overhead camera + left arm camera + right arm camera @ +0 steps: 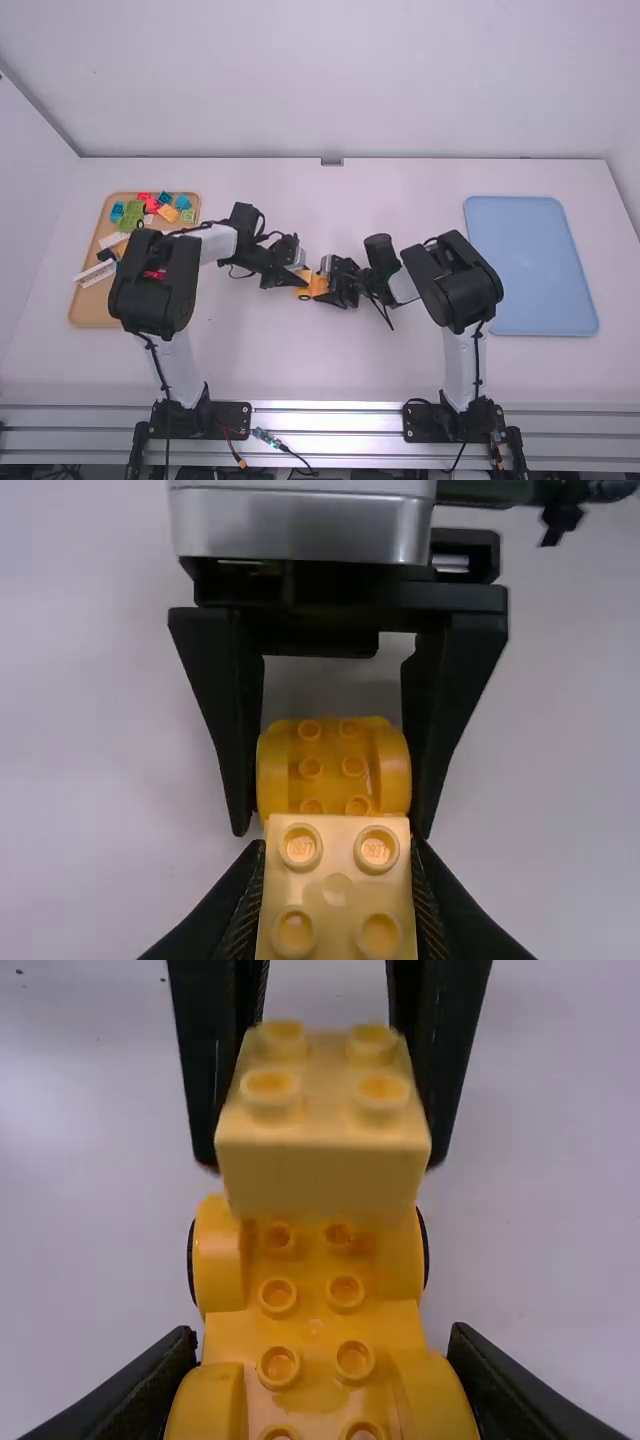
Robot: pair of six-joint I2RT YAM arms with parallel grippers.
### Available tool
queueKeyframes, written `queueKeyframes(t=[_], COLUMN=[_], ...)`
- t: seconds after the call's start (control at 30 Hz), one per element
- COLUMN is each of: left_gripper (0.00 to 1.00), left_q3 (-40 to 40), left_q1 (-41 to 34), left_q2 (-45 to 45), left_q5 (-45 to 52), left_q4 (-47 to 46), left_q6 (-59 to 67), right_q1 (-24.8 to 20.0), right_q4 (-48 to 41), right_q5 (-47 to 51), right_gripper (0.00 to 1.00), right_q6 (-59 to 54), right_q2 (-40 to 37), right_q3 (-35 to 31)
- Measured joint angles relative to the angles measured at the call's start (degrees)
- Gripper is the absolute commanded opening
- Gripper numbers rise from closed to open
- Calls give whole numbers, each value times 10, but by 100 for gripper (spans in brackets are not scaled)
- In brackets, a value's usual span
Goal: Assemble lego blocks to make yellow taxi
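The high view looks forward and down from high behind the arms, over the table (pixel 270 370). Close in, the left wrist view faces right, the right one left; both share the pale yellow block (pixel 337 885) and yellow base (pixel 312 1315).

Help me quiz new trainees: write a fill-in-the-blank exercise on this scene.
The pale yellow block in the left gripper has ____ studs on top.
The car base is held by the ____ gripper.
The smooth tray on the robot's right is coloured ____.
The brick tray lies on the robot's ____.
Missing words: four; right; blue; left.
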Motion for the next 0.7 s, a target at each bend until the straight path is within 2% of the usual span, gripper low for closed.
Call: queueKeyframes(t=[0.2, 0.3, 0.7], left_gripper=[2, 2, 2], left_q3=[-53, -74, -78], left_q1=[-16, -16, -18], left_q2=[-27, -37, -38], left_q5=[-42, -53, -66], left_q4=[106, 129, 128], left_q6=[-87, -118, -160], right_q1=[0, 0, 0], right_q4=[-13, -5, 22], right_q5=[3, 9, 3], right_gripper=[55, 54, 49], right_q6=[-10, -11, -8], right_q2=[0, 0, 0], right_q3=[9, 9, -8])
